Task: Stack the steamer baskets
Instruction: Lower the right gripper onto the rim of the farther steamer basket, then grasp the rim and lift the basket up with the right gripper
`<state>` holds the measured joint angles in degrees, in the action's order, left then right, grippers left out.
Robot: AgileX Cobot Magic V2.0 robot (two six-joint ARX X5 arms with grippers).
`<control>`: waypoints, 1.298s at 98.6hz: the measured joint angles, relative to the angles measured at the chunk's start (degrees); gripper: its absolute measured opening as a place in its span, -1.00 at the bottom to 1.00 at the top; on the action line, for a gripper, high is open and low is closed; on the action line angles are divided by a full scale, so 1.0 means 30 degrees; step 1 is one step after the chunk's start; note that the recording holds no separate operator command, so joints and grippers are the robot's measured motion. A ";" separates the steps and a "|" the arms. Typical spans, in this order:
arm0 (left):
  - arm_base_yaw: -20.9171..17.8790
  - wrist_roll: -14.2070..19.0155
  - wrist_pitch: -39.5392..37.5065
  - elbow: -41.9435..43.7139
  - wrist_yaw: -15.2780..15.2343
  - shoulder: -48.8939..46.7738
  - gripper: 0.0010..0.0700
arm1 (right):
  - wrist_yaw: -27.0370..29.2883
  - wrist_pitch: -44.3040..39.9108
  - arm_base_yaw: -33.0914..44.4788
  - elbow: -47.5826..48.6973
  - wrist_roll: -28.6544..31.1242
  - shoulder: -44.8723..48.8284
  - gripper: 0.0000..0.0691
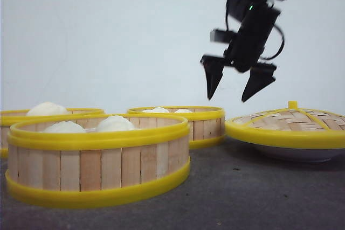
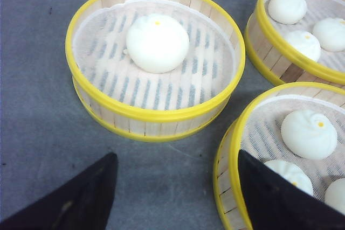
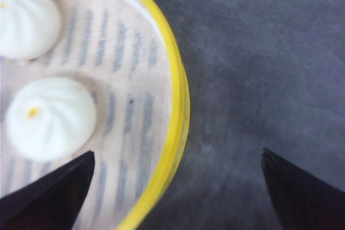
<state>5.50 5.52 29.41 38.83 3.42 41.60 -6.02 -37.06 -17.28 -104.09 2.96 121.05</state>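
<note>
Three steamer baskets with pale slat walls and yellow rims stand on the grey table, each holding white buns. In the front view one is near left (image 1: pixel 102 168), one far left (image 1: pixel 11 118), one at the middle back (image 1: pixel 202 127). My right gripper (image 1: pixel 240 82) hangs open a little above the right side of the middle back basket. In the right wrist view its open fingers straddle a basket rim (image 3: pixel 177 117), a little above it. My left gripper (image 2: pixel 175 187) is open above bare table between the one-bun basket (image 2: pixel 156 114) and another basket (image 2: pixel 237 149). A third basket (image 2: pixel 280 52) lies beyond.
A domed woven lid (image 1: pixel 294 122) with yellow rim and knob rests on a shallow white plate (image 1: pixel 296 153) at the right. The baskets stand close together with narrow gaps of grey table (image 2: pixel 48 133) between them.
</note>
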 joint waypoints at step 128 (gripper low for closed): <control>0.0000 -0.0007 -0.0007 0.0007 0.0000 0.0007 0.21 | 0.0867 -0.0168 -0.0546 -0.3512 0.1887 0.2404 -0.93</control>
<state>5.50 5.50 29.39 38.85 3.42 41.63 -3.42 -37.56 -18.92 -114.63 8.62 128.27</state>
